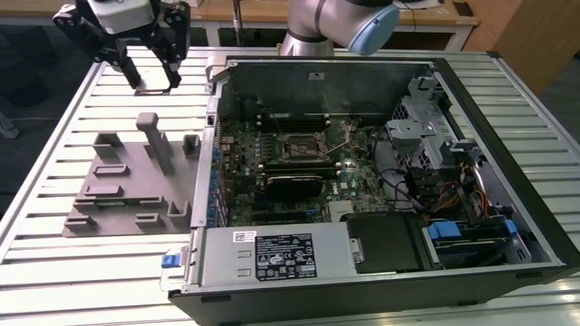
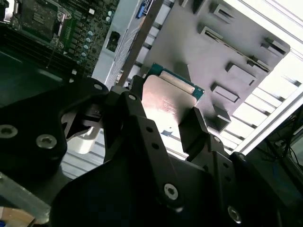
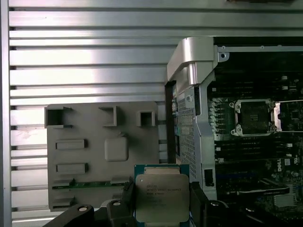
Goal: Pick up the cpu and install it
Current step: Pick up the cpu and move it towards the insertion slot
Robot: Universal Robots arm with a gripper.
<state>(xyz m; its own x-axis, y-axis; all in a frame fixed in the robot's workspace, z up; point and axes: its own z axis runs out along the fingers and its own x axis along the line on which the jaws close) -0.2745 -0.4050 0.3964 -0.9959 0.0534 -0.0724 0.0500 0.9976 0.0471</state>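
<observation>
Over the ribbed metal table [image 1: 91, 272], the black gripper [image 1: 154, 83] clamps the flat silver-topped cpu [image 3: 161, 198] beside an open case [image 1: 317, 85] holding a motherboard [image 1: 358, 178].

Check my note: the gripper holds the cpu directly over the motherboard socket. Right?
Wrong place. The gripper holds the cpu outside the case, over the table by the grey holder, not over the socket; the exterior view shows it.

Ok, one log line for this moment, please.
fingers: shut on cpu | location: above table, outside case | socket: open, empty
</observation>
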